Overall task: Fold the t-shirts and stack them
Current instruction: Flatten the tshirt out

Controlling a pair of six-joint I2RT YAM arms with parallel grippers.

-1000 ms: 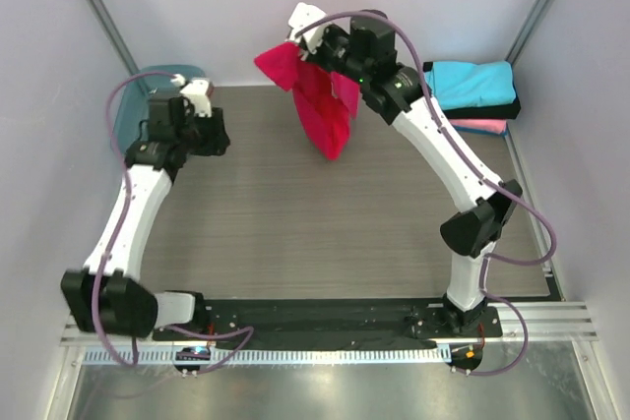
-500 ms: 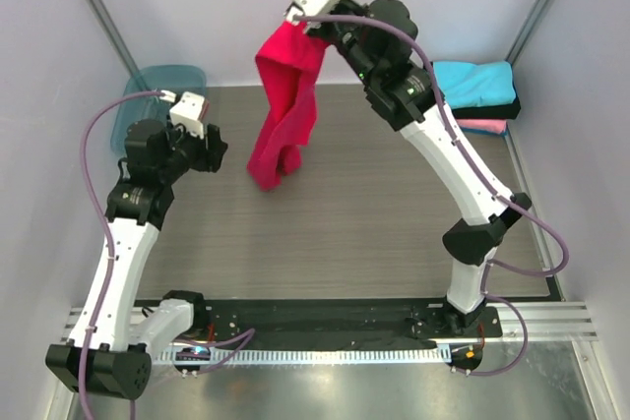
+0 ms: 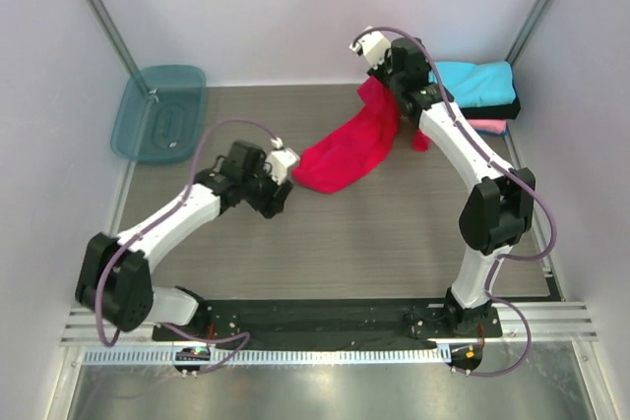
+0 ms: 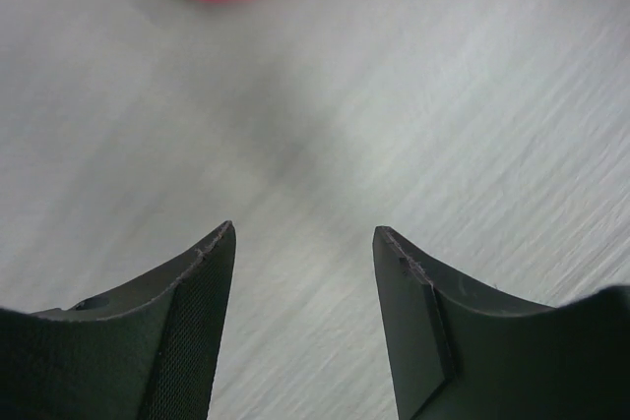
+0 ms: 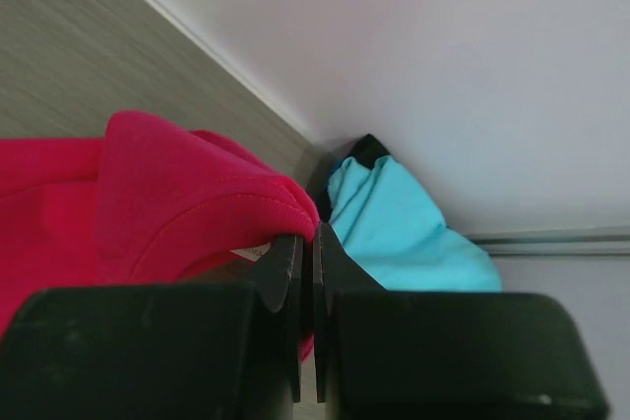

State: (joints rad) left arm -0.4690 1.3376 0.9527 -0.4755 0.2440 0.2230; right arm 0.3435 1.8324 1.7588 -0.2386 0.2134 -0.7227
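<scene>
1. The right pincer (image 5: 307,243) is pinching an edge of the red t-shirt (image 3: 345,156), jaws pressed together on the cloth, holding that end raised near the back of the counter (image 3: 394,243).
2. The rest of the shirt is trailing down and lying crumpled toward the counter's middle.
3. The left pincer (image 4: 305,233) is hovering spread and empty near the shirt's low end.
4. The cloth is looking soft, light and limp, so it is likely sagging wherever unsupported; a hem corner or shoulder seam is probably offering the firmest hold.
5. The cyan t-shirt (image 3: 474,81) is lying folded on the stack in the back right corner.
</scene>
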